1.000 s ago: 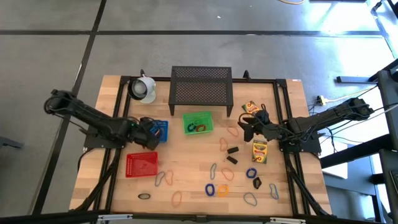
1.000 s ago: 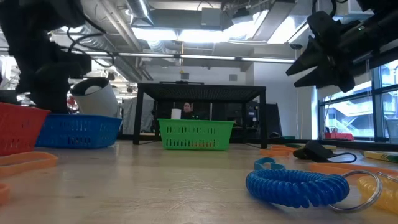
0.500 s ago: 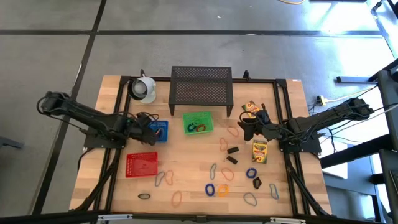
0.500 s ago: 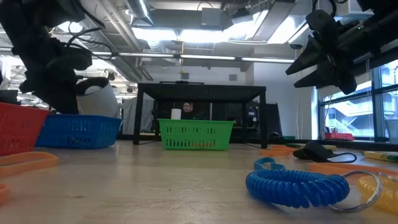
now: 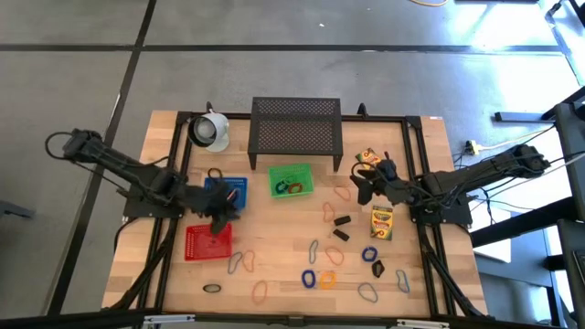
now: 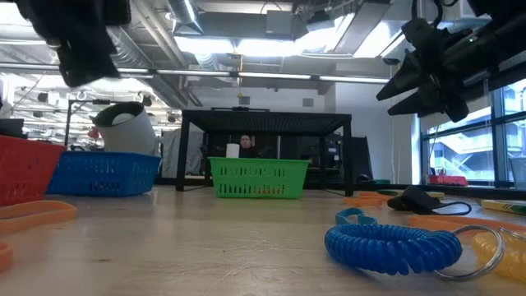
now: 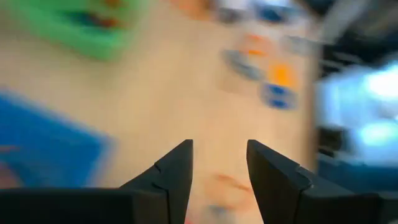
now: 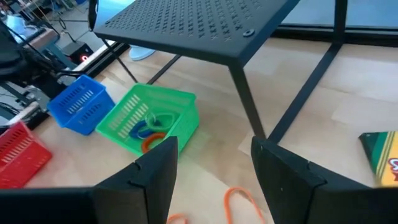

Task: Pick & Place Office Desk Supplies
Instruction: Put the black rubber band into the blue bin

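My left gripper (image 5: 222,212) hangs with fingers apart, empty, over the gap between the blue basket (image 5: 236,185) and red basket (image 5: 207,242). My right gripper (image 5: 363,189), also spread (nothing held), hovers near the crayon boxes (image 5: 381,221); rubber bands (image 5: 314,250) lie scattered along the table's front.

My bench: wooden table (image 5: 274,219) on grey concrete floor (image 5: 274,73). Ceiling strip lights (image 6: 238,41) glare overhead; bright windows (image 6: 460,140) at right side.
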